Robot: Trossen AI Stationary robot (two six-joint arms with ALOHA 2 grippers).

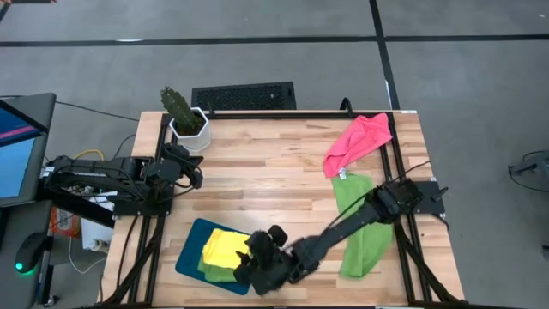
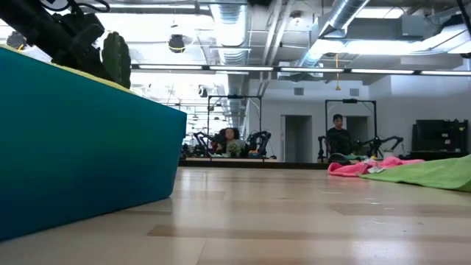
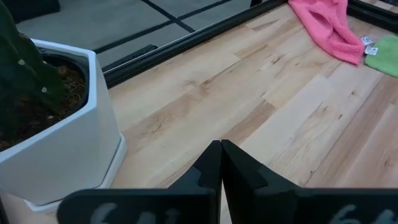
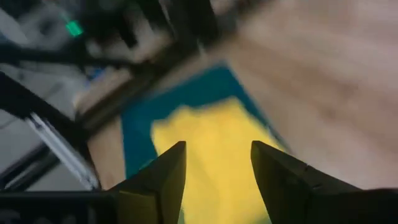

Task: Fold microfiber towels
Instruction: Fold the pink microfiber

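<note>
**Yellow towel down on tray, two still to fold**

Near edge: my right gripper [image 4: 214, 171] hangs over the folded yellow towel [image 1: 225, 247], fingers apart, nothing in them; looks like a release. That towel sits on a green one in the teal tray [image 1: 190, 257], prob. the stack spot. Right side: green towel [image 1: 360, 227] lies unfolded, pink towel [image 1: 360, 140] crumpled beyond it. Far left: left gripper [image 3: 221, 165] closed, empty, parked by the cactus pot [image 1: 190, 129].

Yellow towel [image 1: 225, 247] folded atop green; pink towel [image 1: 360, 142], lime towel [image 1: 358, 225] crumpled apart.
</note>
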